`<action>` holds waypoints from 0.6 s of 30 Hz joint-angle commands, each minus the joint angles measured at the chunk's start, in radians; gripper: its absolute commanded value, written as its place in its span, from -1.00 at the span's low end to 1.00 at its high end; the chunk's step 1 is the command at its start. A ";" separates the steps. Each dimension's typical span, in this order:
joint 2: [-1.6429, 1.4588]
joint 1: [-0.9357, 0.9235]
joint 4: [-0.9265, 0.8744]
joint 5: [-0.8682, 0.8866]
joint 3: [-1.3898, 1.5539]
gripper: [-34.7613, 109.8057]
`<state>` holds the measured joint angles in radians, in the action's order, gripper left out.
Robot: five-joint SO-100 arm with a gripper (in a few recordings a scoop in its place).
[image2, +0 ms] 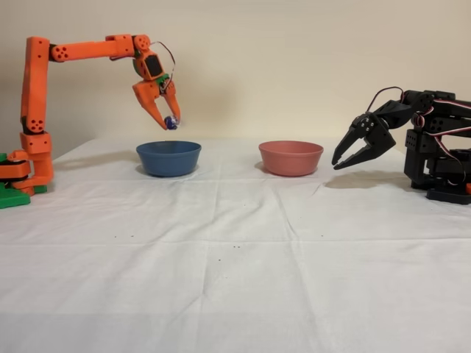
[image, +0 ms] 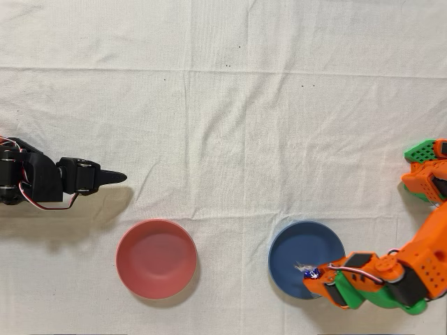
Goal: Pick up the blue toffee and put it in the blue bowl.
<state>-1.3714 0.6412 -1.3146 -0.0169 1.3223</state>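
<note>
Orange gripper (image2: 168,118) above the round matte dark-blue bowl (image2: 168,158).
Fingers clenched on small shiny blue-foil toffee (image2: 171,123), held clear above the bowl (image: 297,248); toffee (image: 312,272) over its middle.

Overhead view looks straight down, fixed view low from the table's front; both share 2 bowls.

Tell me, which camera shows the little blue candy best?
The fixed view: the blue toffee sits pinched in the orange gripper, against plain wall above the blue bowl. Overhead, the toffee is partly hidden.
</note>
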 commanded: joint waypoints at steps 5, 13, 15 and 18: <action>-0.034 -0.052 0.051 -0.032 0.057 -0.38; -0.026 -0.057 0.066 -0.040 0.112 -0.38; -0.017 -0.051 0.066 -0.044 0.106 -0.38; -0.003 -0.041 0.066 -0.048 0.100 -0.38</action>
<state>-1.3453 0.5860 -1.2502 -0.0476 1.4419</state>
